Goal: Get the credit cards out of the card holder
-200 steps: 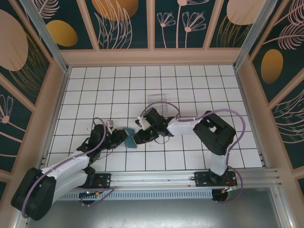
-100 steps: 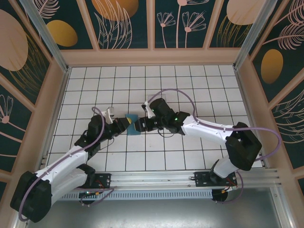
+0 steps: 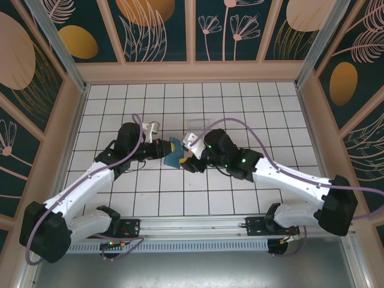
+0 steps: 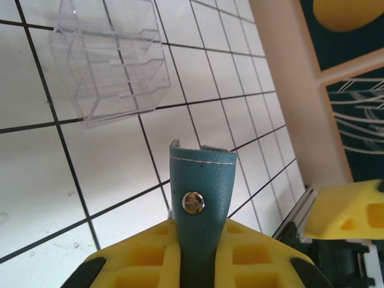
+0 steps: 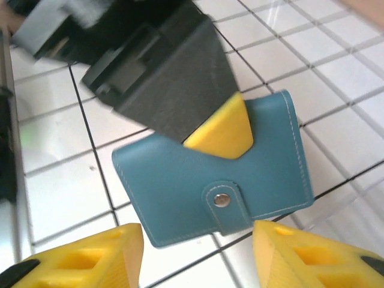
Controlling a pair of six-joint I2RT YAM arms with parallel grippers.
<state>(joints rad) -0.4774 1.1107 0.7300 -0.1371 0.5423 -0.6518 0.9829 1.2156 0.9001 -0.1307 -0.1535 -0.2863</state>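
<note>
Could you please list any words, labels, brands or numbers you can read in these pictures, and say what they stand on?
None can be read. The card holder bears only a plain metal snap; the clear stand is unmarked.

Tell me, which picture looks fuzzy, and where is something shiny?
Right wrist view: fuzzy top-left corner, sharp card holder. Left wrist view: the metal snap glints, the clear stand shines faintly. Top external view: even light, nothing blurred.
</note>
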